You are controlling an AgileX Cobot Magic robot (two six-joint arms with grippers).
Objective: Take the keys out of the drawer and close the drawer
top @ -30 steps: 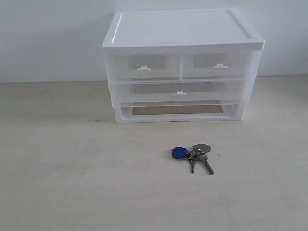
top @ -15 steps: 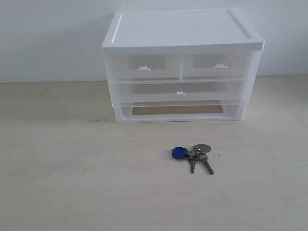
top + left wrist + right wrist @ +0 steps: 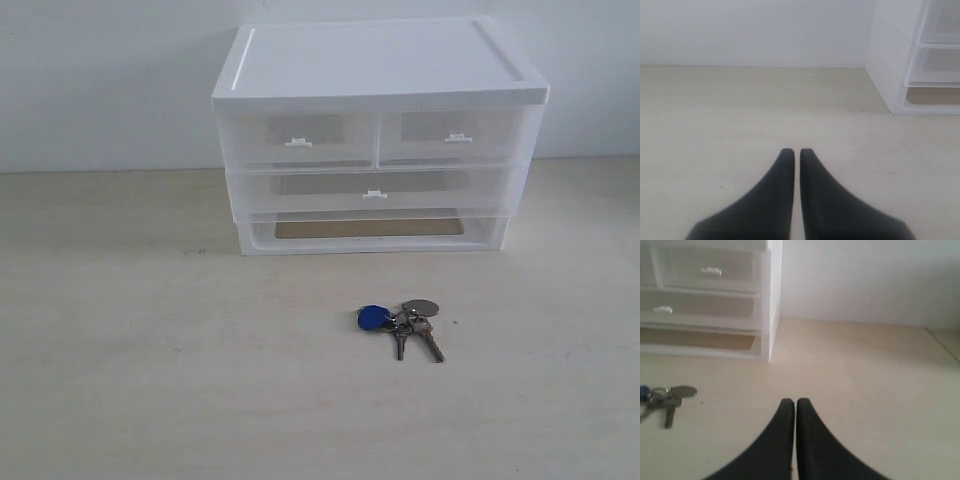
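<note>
The keys (image 3: 402, 323), silver-grey with a round blue fob and a grey tag, lie on the table in front of the drawer unit; the right wrist view catches the keys (image 3: 666, 399) too. The drawer (image 3: 297, 139), the small top-left one with a white tab handle, sits pushed flush into the unit. Neither arm appears in the exterior view. My left gripper (image 3: 793, 151) is shut and empty above bare table, well left of the unit. My right gripper (image 3: 793, 401) is shut and empty, to the right of the keys.
The white translucent drawer unit (image 3: 380, 70) stands at the back against a pale wall, with a matching top-right drawer (image 3: 455, 133), a full-width drawer (image 3: 375, 190) below and an open bottom slot (image 3: 370, 229). The table edge (image 3: 943, 345) shows at the far right.
</note>
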